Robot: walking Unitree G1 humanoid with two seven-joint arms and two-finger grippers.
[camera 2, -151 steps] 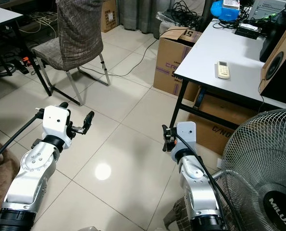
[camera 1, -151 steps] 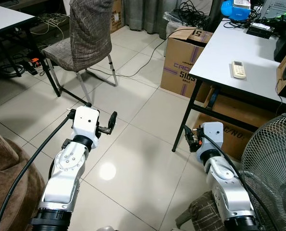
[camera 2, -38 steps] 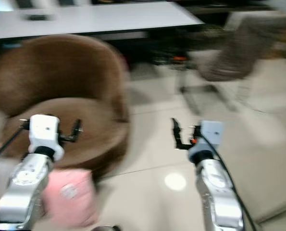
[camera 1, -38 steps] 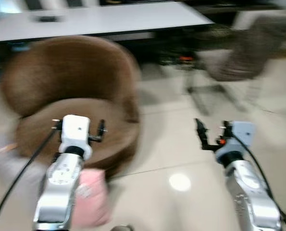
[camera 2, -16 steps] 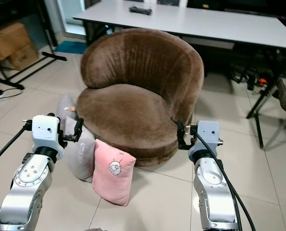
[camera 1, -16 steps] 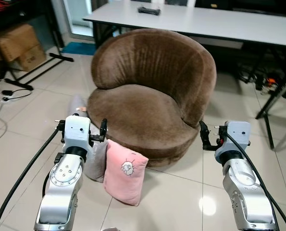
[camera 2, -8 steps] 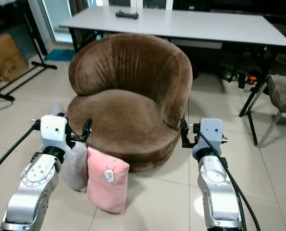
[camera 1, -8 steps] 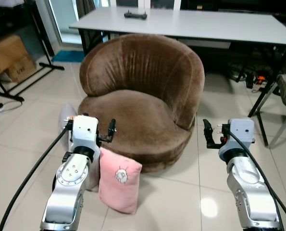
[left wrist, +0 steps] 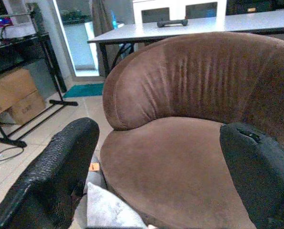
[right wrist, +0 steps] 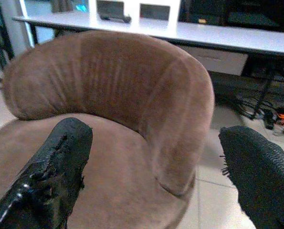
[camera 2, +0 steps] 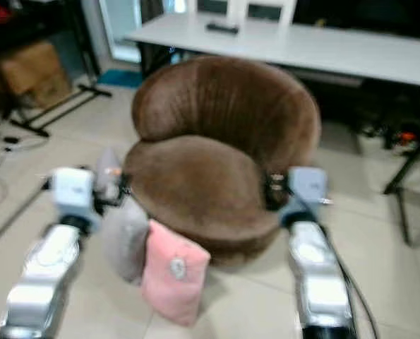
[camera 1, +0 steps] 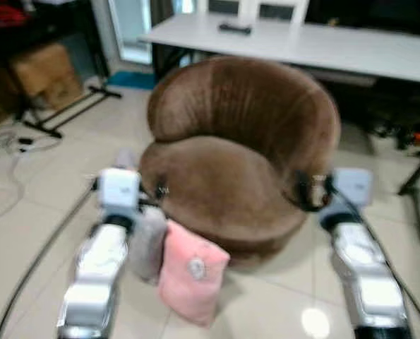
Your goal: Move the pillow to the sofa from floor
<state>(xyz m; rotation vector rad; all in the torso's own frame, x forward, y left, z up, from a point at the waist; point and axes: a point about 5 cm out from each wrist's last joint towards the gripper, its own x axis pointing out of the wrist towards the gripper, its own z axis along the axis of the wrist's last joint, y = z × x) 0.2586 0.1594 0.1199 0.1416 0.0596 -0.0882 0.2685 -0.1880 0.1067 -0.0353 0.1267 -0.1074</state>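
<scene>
A round brown velvet sofa chair (camera 1: pixel 245 162) stands on the pale tiled floor (camera 1: pixel 26 212), with a long white tabletop (camera 1: pixel 322 42) behind it that carries a small dark object (camera 1: pixel 235 28) near its far edge. The head views are blurred. The pink pillow (camera 1: pixel 192 272) stands upright on the floor, leaning against the front of the sofa chair at the robot's left of centre; a small printed figure shows on its face. A grey pillow (camera 1: pixel 147 244) stands just beside it on its left, touching it, also against the base of the seat. The left tool (camera 1: pixel 160 191) hovers above the grey pillow at the seat's front left edge, and in the left wrist view its two black fingers (left wrist: pixel 56 167) are spread wide, with the seat and backrest between them and a corner of the grey pillow below. The right tool (camera 1: pixel 305 191) hangs at the seat's right front edge, well apart from the pink pillow; in the right wrist view its fingers (right wrist: pixel 60 157) also stand wide, holding nothing. Cardboard boxes (camera 1: pixel 44 70) and a black metal stand (camera 1: pixel 61 116) sit at the far left, with cables (camera 1: pixel 8 141) lying on the tiles near them.
</scene>
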